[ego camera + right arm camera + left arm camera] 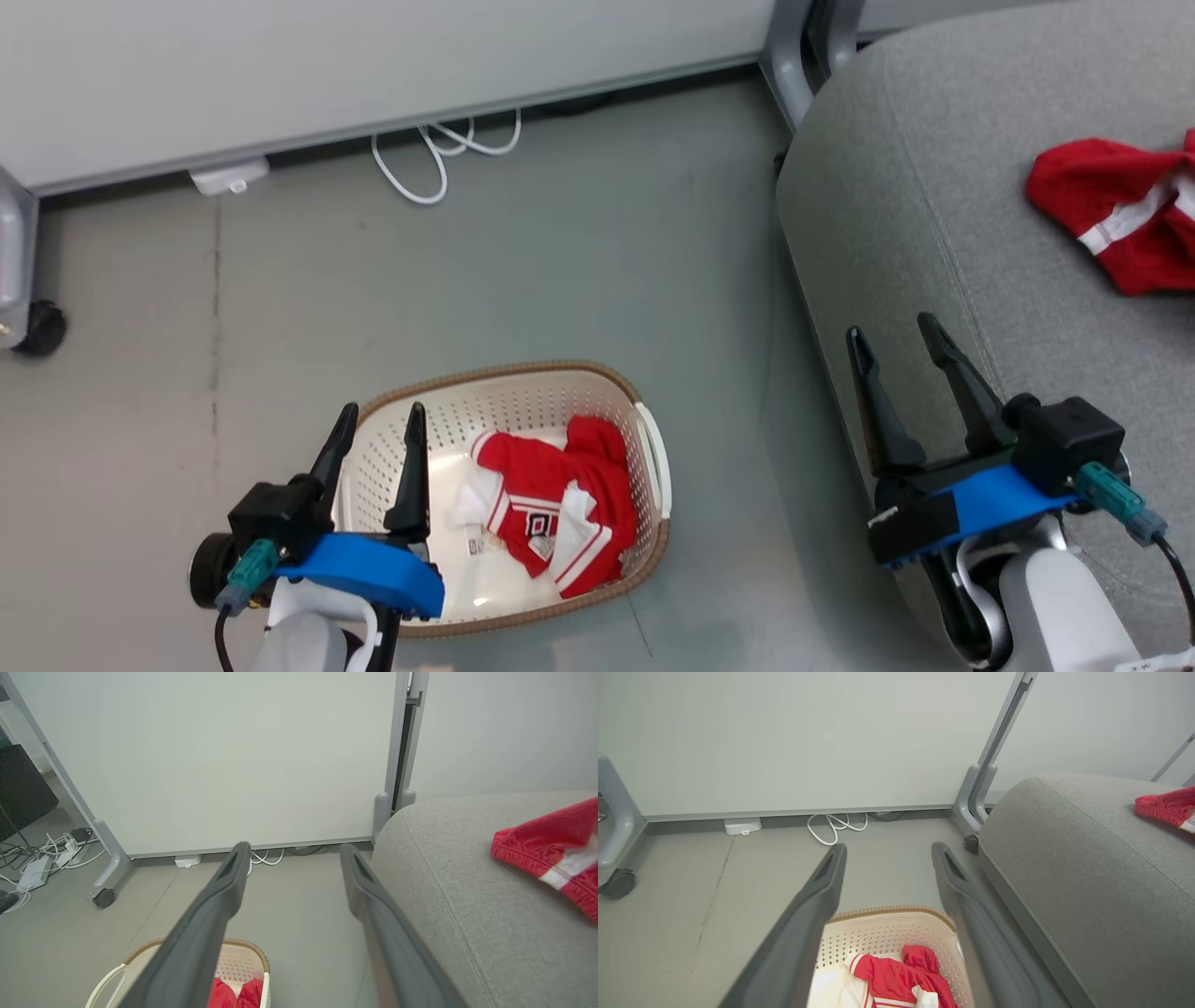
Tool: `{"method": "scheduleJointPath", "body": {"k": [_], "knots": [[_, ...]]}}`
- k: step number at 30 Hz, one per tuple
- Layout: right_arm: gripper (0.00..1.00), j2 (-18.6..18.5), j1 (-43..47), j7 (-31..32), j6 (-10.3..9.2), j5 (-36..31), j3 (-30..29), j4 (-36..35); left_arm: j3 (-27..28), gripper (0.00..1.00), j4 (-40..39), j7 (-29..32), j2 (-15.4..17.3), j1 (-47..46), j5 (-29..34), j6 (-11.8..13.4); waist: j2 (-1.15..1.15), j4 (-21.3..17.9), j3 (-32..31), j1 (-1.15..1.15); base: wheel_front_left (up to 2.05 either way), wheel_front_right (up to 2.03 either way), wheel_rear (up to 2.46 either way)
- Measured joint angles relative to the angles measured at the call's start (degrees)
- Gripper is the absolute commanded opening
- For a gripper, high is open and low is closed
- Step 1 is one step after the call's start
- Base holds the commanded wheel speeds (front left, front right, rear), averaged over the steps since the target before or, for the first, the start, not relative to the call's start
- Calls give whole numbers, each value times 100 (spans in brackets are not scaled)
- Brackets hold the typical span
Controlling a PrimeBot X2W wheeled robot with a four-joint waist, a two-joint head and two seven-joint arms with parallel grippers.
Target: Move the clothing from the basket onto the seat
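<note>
A red jersey (560, 513) (901, 984) with white trim and a black-and-white badge lies crumpled in the cream basket (523, 397) (887, 933) (236, 963) on the floor. Red shorts (1120, 219) (1164, 807) (546, 854) with a white stripe lie on the grey seat (896, 187) (1064, 858) (467, 882) at the right. My left gripper (380, 418) (889, 851) hangs open above the basket's left rim, nothing between its fingers. My right gripper (894, 338) (292, 851) is open above the seat's left edge, left of the shorts.
A white partition on castors (37, 329) (103, 898) runs along the back, with a white cable (429, 159) (833, 828) and a small white box (229, 175) at its foot. More cables and a power strip (37, 868) lie on the floor at the far left.
</note>
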Motion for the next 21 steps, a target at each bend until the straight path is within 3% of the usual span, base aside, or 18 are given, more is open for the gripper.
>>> {"method": "scheduleJointPath", "body": {"k": [21], "knots": [[100, 36, -1317, -543, 0, 261, 624, -204, -503, 100, 1303, -1, 517, -1820, -148, 0, 0, -944, 2695, 0, 0, 0, 0]]}}
